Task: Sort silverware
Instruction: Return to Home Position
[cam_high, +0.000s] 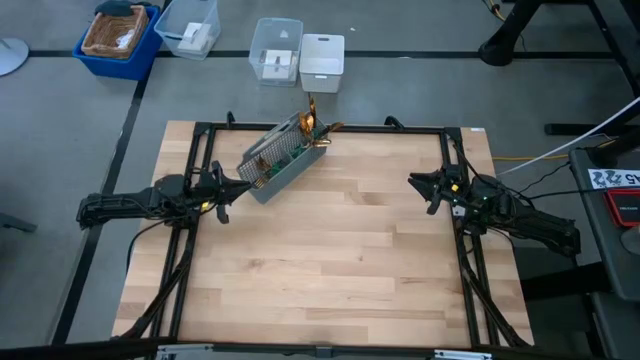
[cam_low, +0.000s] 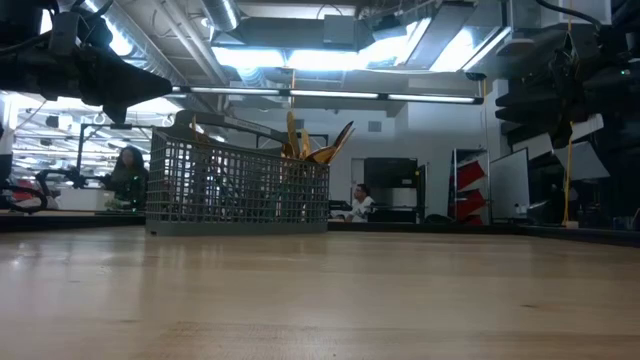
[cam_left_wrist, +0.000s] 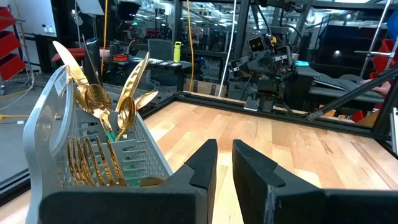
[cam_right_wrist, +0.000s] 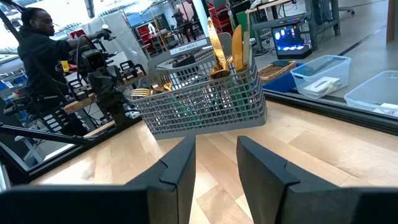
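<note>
Standing heads-up, the gold-headed, teal-handled silverware (cam_left_wrist: 126, 112) fills the grey mesh caddy (cam_right_wrist: 205, 102) at the back of the pale wooden table (cam_high: 330, 260). We see nothing loose, so sorting looks done. Our left gripper (cam_left_wrist: 224, 149) and right gripper (cam_right_wrist: 216, 146) hover empty, fingers parted, at opposite sides. Beyond: workshop, plastic bins (cam_high: 277, 50), a person (cam_right_wrist: 37, 56).

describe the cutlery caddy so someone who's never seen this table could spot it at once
Start at the wooden table: near its far edge, left of centre, close to the left pincer, one container sits at a slant. It is a grey mesh caddy, and unlike the plastic bins on the floor behind, it has gold silverware heads sticking up.
</note>
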